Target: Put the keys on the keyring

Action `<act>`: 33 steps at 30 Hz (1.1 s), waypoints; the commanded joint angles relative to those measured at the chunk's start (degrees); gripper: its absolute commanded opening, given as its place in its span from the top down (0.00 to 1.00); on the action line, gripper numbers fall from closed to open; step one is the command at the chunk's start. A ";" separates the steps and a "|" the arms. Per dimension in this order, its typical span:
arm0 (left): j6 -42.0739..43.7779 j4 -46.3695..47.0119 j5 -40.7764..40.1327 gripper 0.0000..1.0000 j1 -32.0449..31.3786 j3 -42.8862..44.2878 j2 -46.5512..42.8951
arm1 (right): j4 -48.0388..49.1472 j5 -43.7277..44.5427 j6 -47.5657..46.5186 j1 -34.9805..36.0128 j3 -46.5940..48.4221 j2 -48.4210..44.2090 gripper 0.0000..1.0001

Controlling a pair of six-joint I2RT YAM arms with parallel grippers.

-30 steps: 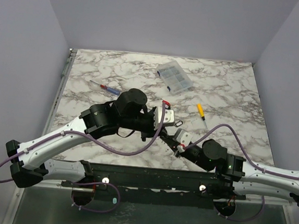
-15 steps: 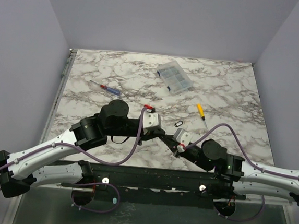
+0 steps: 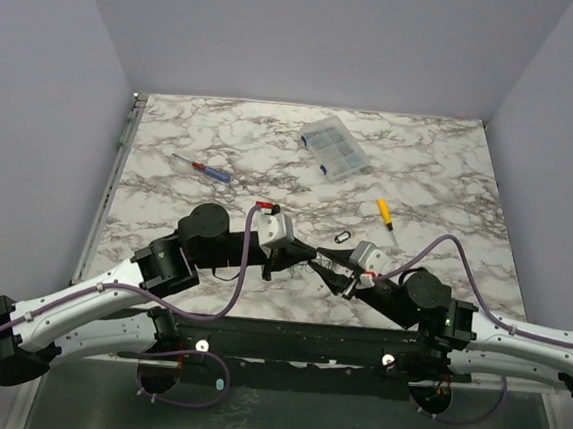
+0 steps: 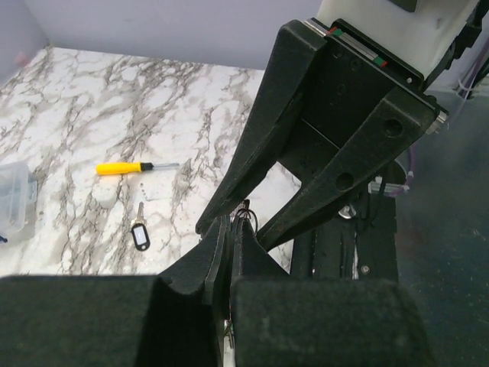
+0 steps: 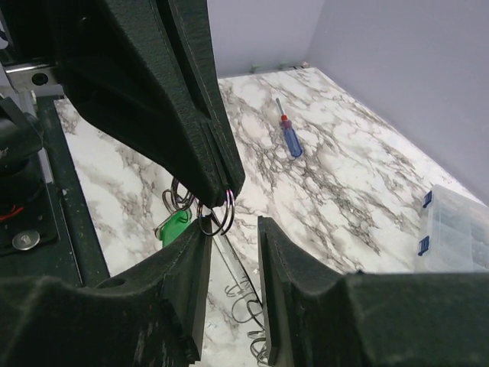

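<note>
Left hand (image 5: 225,191) is clenched on the thin metal keyring (image 5: 215,216) mid-frame, propping it up for threading I guess. Right hand (image 5: 235,229) sits released just below; small silvery keys (image 5: 246,312) seem lower-frame on the marble bench (image 5: 344,191).

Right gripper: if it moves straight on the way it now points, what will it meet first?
Probably the keyring, hanging from the shut left gripper just ahead of the open right gripper. The left gripper's own fingers lie right behind it. Depth is unclear.
</note>
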 commanded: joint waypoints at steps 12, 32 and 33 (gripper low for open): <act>-2.52 10.68 -3.11 1.00 -0.13 -4.42 -2.01 | 5.65 -2.43 0.76 -0.31 -1.37 -2.85 0.68; -4.46 15.49 -7.03 1.00 -0.16 -7.55 -2.98 | 3.65 -3.60 1.02 -0.31 -0.69 -4.08 0.72; -4.44 15.70 -7.02 1.00 -0.13 -7.69 -2.98 | 3.61 -3.38 0.97 -0.25 -0.65 -4.01 0.76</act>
